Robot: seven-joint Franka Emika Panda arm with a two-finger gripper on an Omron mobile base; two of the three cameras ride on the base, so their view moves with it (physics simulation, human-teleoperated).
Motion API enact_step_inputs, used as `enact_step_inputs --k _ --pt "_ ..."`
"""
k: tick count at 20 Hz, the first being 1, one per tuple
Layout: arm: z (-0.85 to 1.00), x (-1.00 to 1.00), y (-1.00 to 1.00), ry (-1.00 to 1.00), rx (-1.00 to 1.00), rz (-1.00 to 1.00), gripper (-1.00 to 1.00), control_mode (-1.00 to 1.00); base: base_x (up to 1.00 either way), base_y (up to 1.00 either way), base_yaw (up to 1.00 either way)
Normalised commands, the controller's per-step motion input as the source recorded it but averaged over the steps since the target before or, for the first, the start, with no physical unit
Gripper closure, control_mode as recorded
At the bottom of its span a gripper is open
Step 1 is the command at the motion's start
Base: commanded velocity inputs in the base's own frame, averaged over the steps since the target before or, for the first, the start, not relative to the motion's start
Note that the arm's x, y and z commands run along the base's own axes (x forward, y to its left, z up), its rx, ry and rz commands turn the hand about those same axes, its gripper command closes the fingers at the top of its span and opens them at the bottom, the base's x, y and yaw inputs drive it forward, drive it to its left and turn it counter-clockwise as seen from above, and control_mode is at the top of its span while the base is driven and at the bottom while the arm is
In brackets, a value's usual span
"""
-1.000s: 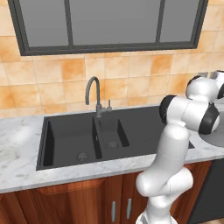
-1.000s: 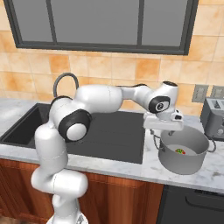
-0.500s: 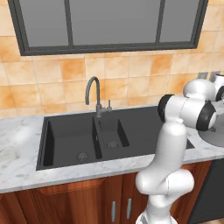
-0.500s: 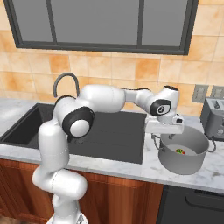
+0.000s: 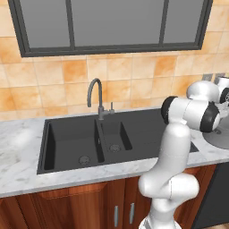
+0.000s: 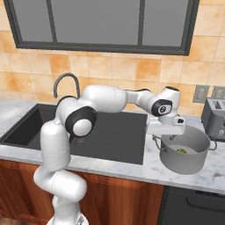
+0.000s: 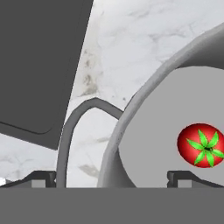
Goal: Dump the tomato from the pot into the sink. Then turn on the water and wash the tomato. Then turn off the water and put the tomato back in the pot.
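Gripper hangs low over the pot, jaws wide, one tip outside the wall near the side handle, the other inside; probably lining up to pinch the rim for tipping. Tomato lies on the pot floor, just past the inner tip. Sink sits off to the side. Hand view shows the straddle; right base view hides the tips.

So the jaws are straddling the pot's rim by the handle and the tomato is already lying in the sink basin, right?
Not quite. The tomato is not in the sink; it lies on the floor of the pot, as the hand view shows and the right base view confirms. The rest holds: the jaws sit either side of the pot's rim, beside its handle.
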Motion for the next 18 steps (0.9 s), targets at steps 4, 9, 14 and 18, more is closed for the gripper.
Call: enact_step_inputs --k 4,9,14,18 --pt "-0.02 -0.04 0.00 0.01 0.00 0.02 -1.00 -1.00 0.00 0.00 0.00" --pt "0.00 -0.31 0.01 0.00 0.02 0.01 -1.00 -1.00 0.00 0.00 0.00" --pt "-0.19 0.00 0.02 0.02 0.00 0.04 -1.00 -1.00 0.00 0.00 0.00" --pt "-0.40 0.19 0.00 0.02 0.00 0.07 -1.00 -1.00 0.00 0.00 0.00"
